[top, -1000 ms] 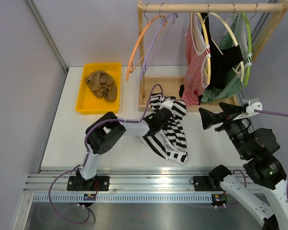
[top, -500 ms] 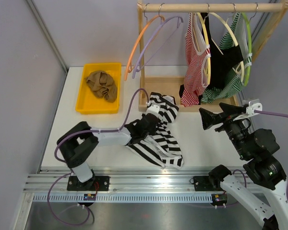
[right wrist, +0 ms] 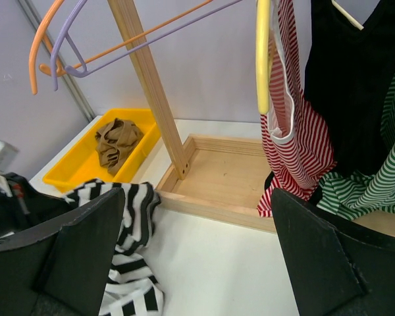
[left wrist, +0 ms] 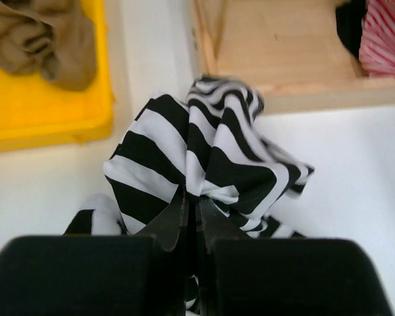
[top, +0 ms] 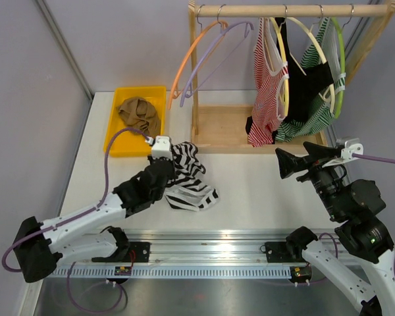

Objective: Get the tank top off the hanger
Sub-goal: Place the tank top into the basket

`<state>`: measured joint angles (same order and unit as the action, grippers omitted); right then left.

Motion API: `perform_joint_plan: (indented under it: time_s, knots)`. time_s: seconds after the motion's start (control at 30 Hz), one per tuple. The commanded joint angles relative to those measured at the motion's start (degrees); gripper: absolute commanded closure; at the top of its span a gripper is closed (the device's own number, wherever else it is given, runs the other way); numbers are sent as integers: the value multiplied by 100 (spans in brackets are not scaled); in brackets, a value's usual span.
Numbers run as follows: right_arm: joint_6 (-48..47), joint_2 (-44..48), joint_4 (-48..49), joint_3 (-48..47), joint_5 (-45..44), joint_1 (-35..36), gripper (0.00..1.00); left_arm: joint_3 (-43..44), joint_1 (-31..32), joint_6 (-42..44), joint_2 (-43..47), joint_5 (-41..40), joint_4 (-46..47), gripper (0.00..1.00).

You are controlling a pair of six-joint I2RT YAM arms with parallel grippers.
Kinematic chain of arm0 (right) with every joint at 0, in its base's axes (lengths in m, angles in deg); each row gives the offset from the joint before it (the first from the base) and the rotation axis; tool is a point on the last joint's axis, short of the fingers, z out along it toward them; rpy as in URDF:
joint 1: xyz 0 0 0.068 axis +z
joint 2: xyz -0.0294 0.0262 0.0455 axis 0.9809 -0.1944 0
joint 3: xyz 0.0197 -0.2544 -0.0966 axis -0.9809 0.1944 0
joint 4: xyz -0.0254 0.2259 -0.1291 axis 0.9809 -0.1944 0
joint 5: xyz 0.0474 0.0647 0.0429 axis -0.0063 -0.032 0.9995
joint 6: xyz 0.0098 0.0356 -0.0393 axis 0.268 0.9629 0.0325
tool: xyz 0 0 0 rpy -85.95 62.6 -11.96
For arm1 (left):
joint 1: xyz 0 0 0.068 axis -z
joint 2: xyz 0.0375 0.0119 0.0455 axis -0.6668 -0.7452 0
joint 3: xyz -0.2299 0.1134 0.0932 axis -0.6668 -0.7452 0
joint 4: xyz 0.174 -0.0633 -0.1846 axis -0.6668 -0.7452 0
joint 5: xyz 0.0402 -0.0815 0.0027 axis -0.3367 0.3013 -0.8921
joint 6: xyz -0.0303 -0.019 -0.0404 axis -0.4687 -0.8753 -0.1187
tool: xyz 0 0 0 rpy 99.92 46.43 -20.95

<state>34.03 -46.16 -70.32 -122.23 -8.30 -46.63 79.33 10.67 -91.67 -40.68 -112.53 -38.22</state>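
While our left gripper [left wrist: 192, 201] has its two fingers pinched shut on one black-and-white striped tank top [left wrist: 207, 155], that top hangs from it above the table [top: 263, 191] between the one yellow tray [top: 118, 149] and the wooden rack [top: 250, 10]. Our right gripper [right wrist: 196, 230] is spread wide and holds nothing. Two bare hangers, orange [top: 187, 56] and purple [top: 210, 52], share the rail with three hung tops: red-striped [top: 263, 99], black [top: 303, 85] and green-striped [top: 316, 118]. One brown cloth [top: 139, 115] sits in the tray.

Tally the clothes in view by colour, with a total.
Black-and-white striped top: 1
Red-striped top: 1
Green-striped top: 1
Black top: 1
Brown garment: 1
Total: 5
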Motion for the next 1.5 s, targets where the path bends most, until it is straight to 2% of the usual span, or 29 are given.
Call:
perform_joint_plan:
  time_s: [0.0,0.07,0.17,0.27,0.33,0.47,0.57,0.7,0.83,0.93,1.13,1.47]
  knots:
    - [75,43,105,13,-115,18,1,53,-159,41,800,-925,-284,100]
    - [66,25,105,13,-115,18,1,79,-309,182,1055,-1049,-390,100]
    - [75,17,114,31,-124,27,1,236,-853,472,1241,-796,-338,100]
    - [84,8,114,31,-133,27,1,569,-1774,665,1022,-189,-276,100]
    - [75,-1,105,22,-142,18,1,746,-2101,745,785,171,-136,100]
    - [49,-45,114,4,-186,27,1,1387,-3163,824,301,1067,-12,100]
    - [49,-80,122,22,-203,18,1,2169,-3499,947,-147,1385,-73,100]
    - [40,-176,140,13,-238,18,1,3136,-3702,1096,-656,1648,-56,100]
    - [31,-247,131,-4,-221,18,0,4479,-3834,1342,-1316,1728,-249,100]
    - [40,-256,131,13,-203,18,1,4999,-3913,1544,-1764,1737,-311,100]
    - [57,-300,87,22,-168,18,0,5194,-4281,1730,-2415,1710,-65,100]
    - [66,-458,70,31,-45,18,1,5106,-4686,1773,-2942,1860,392,100]
